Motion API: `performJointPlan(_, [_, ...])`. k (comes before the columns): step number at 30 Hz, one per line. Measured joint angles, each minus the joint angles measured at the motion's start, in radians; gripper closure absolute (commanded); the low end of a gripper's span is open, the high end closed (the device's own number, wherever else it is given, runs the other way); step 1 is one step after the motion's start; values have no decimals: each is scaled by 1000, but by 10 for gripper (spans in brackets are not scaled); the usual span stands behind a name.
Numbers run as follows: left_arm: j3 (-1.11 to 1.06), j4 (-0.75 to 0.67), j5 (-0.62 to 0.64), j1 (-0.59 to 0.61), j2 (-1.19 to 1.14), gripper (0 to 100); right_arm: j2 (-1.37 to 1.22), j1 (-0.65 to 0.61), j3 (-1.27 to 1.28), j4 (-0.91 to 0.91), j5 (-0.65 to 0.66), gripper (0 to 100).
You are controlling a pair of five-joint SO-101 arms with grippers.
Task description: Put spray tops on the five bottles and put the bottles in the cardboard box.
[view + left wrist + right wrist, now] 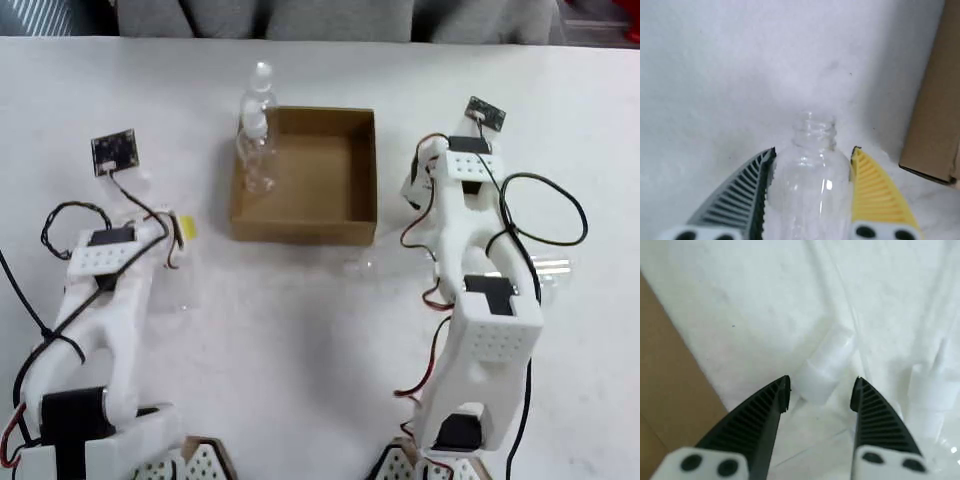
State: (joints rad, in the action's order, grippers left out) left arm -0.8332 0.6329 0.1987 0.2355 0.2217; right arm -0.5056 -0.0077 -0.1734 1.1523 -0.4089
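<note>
Open brown cardboard box [305,178]
Two capped clear bottles [256,150] stand at its corner; an uncapped bottle [810,175] is nearby; a white spray top [826,371] lies on the surface [765,300].

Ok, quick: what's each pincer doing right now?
Left pincer: closed on an uncapped bottle.
Right pincer: open, with a spray top just past its tips.
</note>
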Motion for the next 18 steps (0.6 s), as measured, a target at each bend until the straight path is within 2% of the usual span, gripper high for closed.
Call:
performJointPlan(9, [0,0,0,0,0,976,-44,-2,-8,-40,-43,815])
performJointPlan(15, [0,0,0,0,0,976,-153,0,-141,-5,-51,821])
performJointPlan(18, [0,0,0,0,0,976,-195,0,-216,64,-49,898])
